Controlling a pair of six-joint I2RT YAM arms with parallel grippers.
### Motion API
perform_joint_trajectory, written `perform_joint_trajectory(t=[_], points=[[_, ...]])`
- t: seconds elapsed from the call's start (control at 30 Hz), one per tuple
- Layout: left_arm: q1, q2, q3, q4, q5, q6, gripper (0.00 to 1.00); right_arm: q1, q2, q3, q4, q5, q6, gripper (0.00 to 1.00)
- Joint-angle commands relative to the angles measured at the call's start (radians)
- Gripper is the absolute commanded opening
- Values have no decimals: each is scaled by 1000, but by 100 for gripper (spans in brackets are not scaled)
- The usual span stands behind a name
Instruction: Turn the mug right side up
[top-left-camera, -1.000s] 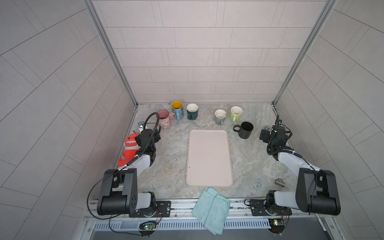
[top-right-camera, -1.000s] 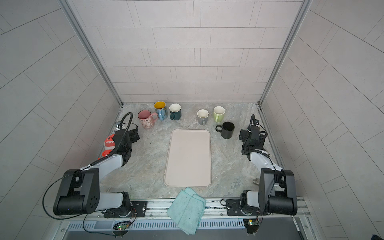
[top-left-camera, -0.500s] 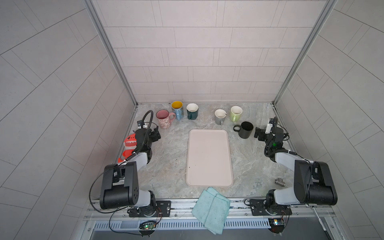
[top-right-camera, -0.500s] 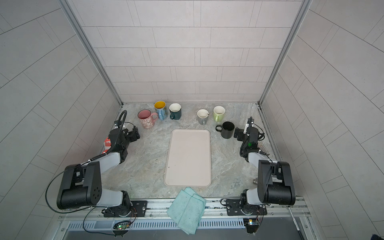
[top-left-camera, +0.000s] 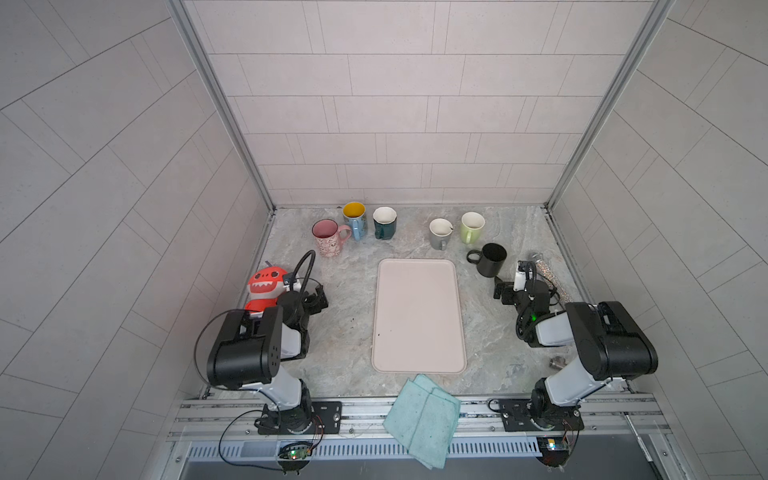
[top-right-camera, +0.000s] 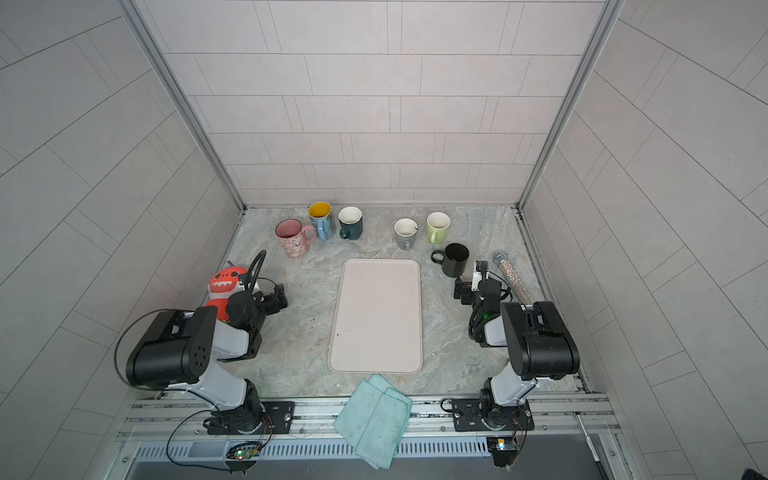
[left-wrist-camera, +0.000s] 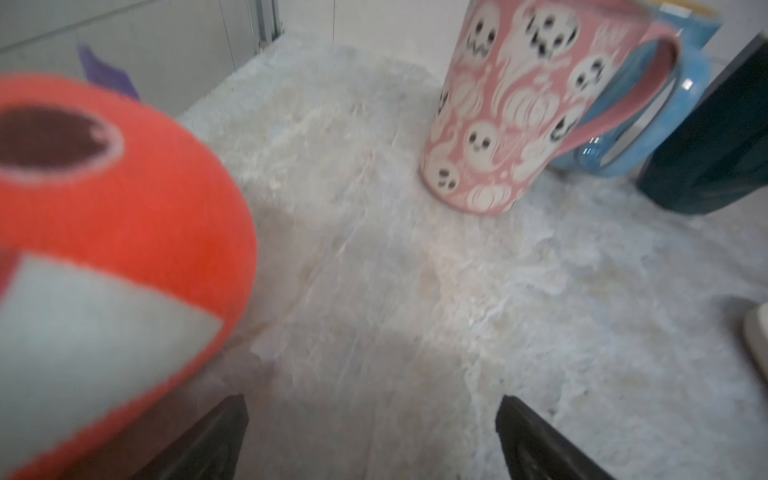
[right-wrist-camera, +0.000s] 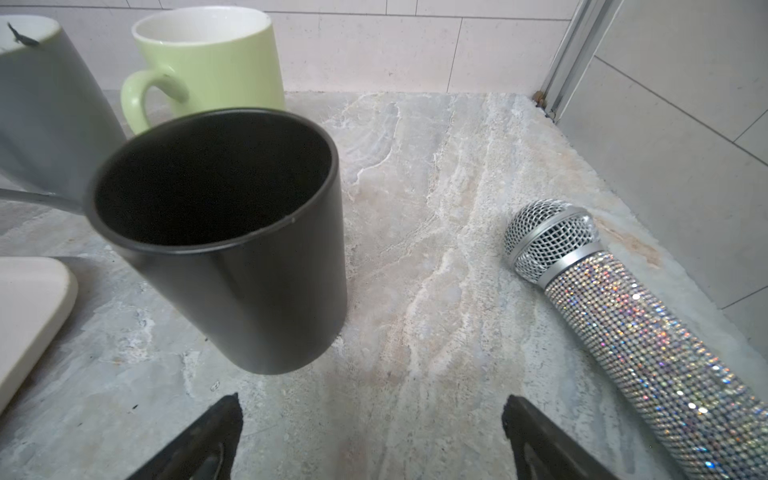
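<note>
**Black mug (top-left-camera: 490, 259) upright, both my hands empty**
The black mug stands mouth up on the surface (top-left-camera: 340, 332), right of the tray (top-left-camera: 417, 316), by its far corner. My right hand (top-left-camera: 504, 292) is just nearer, fingers (right-wrist-camera: 208, 440) apart, holding nothing, a microphone (right-wrist-camera: 623, 316) to its right. My left hand (top-left-camera: 318, 300), likewise spread and empty, is beside a red toy (top-left-camera: 266, 286); the pink mug (top-left-camera: 328, 241) stands upright beyond.
</note>
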Motion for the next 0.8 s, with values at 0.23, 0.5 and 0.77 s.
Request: perform_joint_trajectory(t=[0.23,0.5,0.77], points=[[-46,-26,134,5,2,66,100,25,-13,70,-39,14,-54,99],[-137,-36,216,-176,-184,126,100,46,-14,80,-54,63,-63,99],[-190,-38,201,-151,-304,153,100,47,-14,75,-51,63,-62,99]])
